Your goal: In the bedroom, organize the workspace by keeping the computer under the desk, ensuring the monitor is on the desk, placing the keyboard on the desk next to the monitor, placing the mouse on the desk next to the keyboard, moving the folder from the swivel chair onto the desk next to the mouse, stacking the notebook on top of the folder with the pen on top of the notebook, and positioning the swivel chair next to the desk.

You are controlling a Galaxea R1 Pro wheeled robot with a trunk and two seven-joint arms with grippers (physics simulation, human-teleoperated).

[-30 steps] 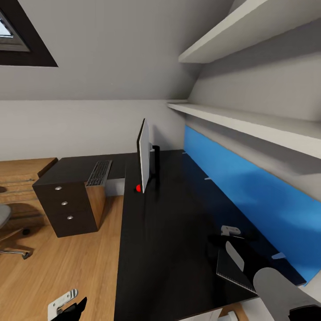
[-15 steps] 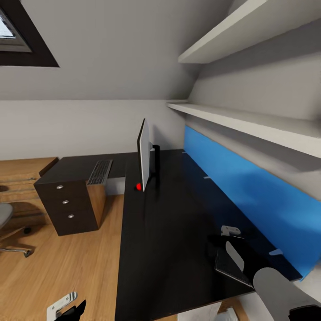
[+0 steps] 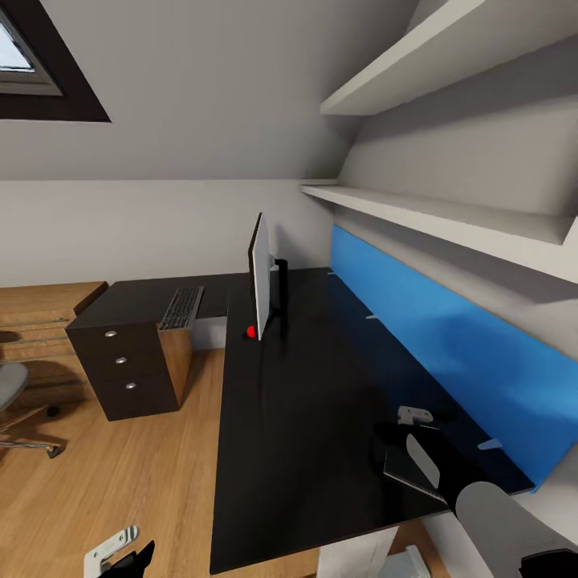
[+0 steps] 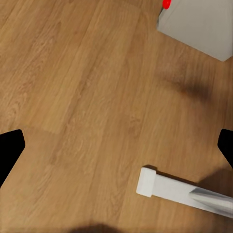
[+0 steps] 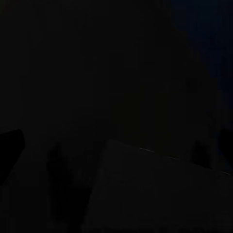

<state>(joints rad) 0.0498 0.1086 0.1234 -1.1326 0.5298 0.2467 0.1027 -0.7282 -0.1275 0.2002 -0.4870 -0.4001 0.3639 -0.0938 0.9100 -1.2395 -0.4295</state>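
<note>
Well apart, monitor (image 3: pixel 258 277) and notebook (image 3: pixel 411 472) flank bare desk (image 3: pixel 305 401).

The black L-shaped table (image 3: pixel 305 417) fills the frame's centre. The thin monitor (image 3: pixel 258 277) stands upright on it, edge-on, upper centre. The keyboard (image 3: pixel 181 308) lies flat left of it, above the drawers. The grey swivel chair (image 3: pixel 12 401) shows partly at the left edge. The grey computer (image 4: pixel 199 24) sits on the floor, red light showing.

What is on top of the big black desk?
On the desk stand the monitor and the keyboard. A flat grey slab lies near the right arm, which partly covers it.
</note>
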